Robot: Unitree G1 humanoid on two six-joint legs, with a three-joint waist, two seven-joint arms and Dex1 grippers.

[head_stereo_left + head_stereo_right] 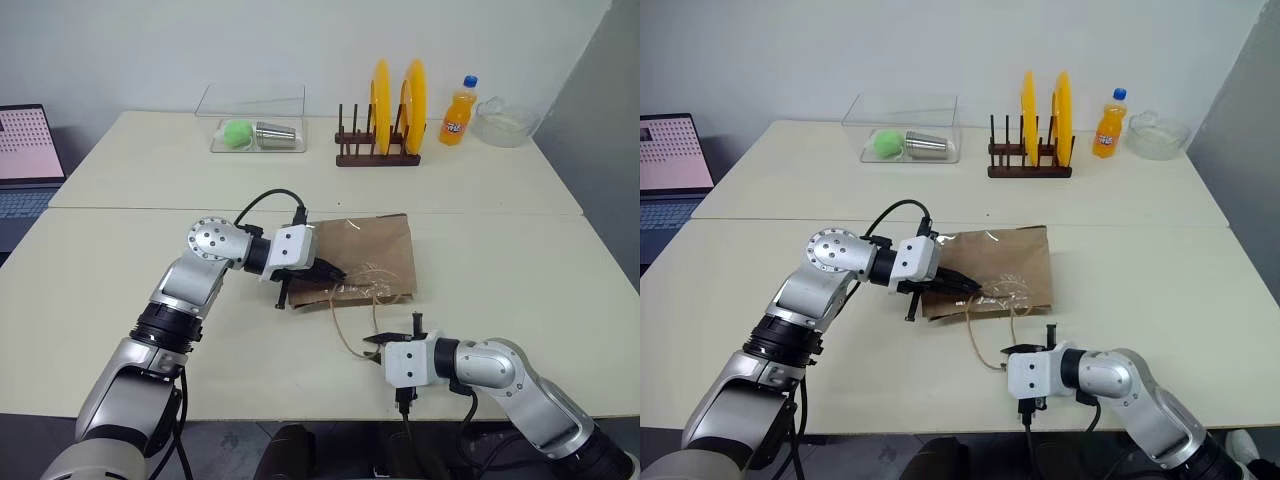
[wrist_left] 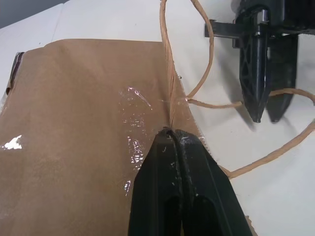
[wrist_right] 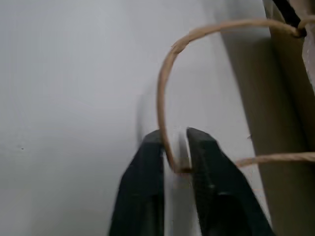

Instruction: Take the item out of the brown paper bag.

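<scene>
The brown paper bag lies flat on the near table, its mouth toward me. My left gripper is shut on a cord handle at the bag's mouth; the left wrist view shows the fingertips pinching the tan cord. One tan cord handle loops out over the table toward my right gripper. That gripper is closing on the cord, which passes between its two fingers. The right gripper also shows beyond the bag in the left wrist view. The item is hidden.
On the far table stand a wooden rack with yellow plates, an orange soda bottle, a glass bowl and a clear box holding a green ball and a metal cup. A laptop sits at the far left.
</scene>
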